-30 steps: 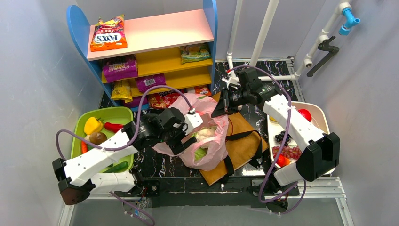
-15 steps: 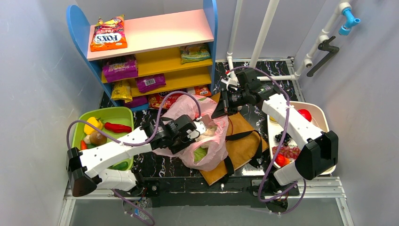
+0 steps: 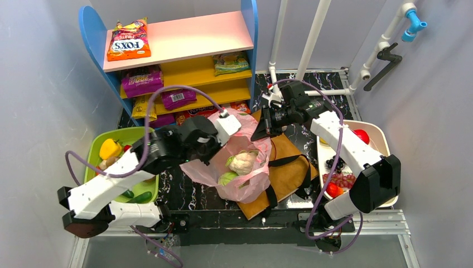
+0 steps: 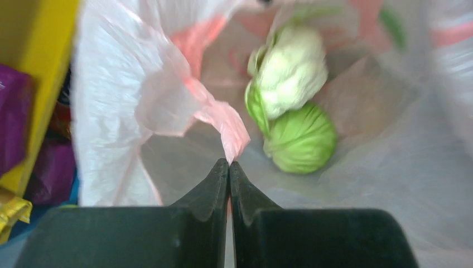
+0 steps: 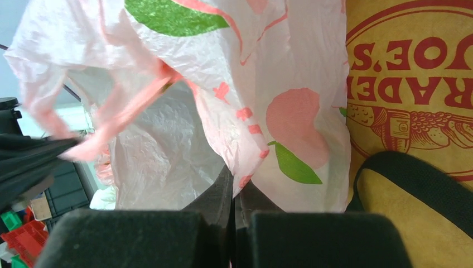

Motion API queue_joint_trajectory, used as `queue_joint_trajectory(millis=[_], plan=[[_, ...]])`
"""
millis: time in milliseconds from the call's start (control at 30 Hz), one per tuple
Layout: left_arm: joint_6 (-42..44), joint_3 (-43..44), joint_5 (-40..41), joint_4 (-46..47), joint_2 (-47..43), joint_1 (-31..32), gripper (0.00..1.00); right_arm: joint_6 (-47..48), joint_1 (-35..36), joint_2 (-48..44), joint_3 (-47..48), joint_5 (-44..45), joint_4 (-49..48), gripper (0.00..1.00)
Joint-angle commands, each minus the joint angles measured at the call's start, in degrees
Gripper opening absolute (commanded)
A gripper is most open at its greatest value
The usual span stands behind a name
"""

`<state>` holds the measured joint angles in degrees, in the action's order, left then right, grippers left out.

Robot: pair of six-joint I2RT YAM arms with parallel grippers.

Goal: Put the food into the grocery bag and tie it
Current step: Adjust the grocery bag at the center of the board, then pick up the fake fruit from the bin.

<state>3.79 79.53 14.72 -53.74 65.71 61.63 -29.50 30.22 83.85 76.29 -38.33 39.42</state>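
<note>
The pink grocery bag (image 3: pixel 245 167) lies open at mid-table, partly on a brown paper bag. Inside it sit a white cauliflower (image 3: pixel 243 161) (image 4: pixel 293 70) and a green cabbage (image 3: pixel 227 178) (image 4: pixel 301 138). My left gripper (image 3: pixel 210 158) (image 4: pixel 229 163) is shut on a pinch of the bag's pink rim (image 4: pixel 231 131) at its left side. My right gripper (image 3: pixel 262 129) (image 5: pixel 237 187) is shut on the bag's printed film (image 5: pixel 251 139) at its far right edge. More food lies outside: a yellow pepper (image 3: pixel 110 148) and dark grapes (image 3: pixel 333 162).
A brown Trader Joe's bag (image 3: pixel 290 167) with black straps lies under the pink one. A green bin (image 3: pixel 136 134) of vegetables stands left, a white tray (image 3: pixel 379 134) of fruit right. A blue shelf (image 3: pixel 184 61) with snack packets stands behind.
My left gripper has closed on the bag's left rim and drawn it up and back. The bag's mouth stands wider and shows the cauliflower. The right arm has held still.
</note>
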Motion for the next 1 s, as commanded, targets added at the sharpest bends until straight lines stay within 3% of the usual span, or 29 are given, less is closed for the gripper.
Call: queue_joint_trajectory(millis=[0, 200, 533, 700, 800, 833, 900, 967], plan=[[-2.2, 8.7, -3.3, -1.2, -1.8, 0.1, 0.0, 2.1, -0.2, 0.5, 2.7, -1.7, 1.2, 0.03], [-5.5, 14.2, -3.2, -1.8, 1.7, 0.1, 0.0, 3.8, -0.2, 0.8, 4.6, -0.5, 3.7, 0.14], [-11.5, 15.5, 0.5, 8.0, 1.4, 0.0, 0.0, 6.0, -0.2, -4.8, 10.4, 11.7, 11.3, 0.65], [-13.2, 15.0, 2.4, 12.0, 0.9, -0.6, 0.0, 4.6, -0.1, -9.4, 11.9, 21.9, 13.9, 0.71], [-13.8, 15.4, 5.7, 13.7, 1.0, -0.9, 0.0, 2.7, -0.2, -14.4, 11.9, 30.9, 14.8, 0.74], [-13.7, 16.1, 7.2, 14.1, 1.2, -1.2, 0.0, 1.6, -0.2, -18.2, 10.4, 40.4, 15.1, 0.76], [-13.0, 17.3, 8.8, 14.5, 1.7, -1.6, 0.0, 0.5, -0.1, -25.7, 3.4, 54.4, 11.8, 0.77], [-12.4, 17.5, 9.0, 14.8, 2.0, -1.7, 0.0, 0.4, -0.3, -32.7, -4.8, 61.4, 7.2, 0.79]])
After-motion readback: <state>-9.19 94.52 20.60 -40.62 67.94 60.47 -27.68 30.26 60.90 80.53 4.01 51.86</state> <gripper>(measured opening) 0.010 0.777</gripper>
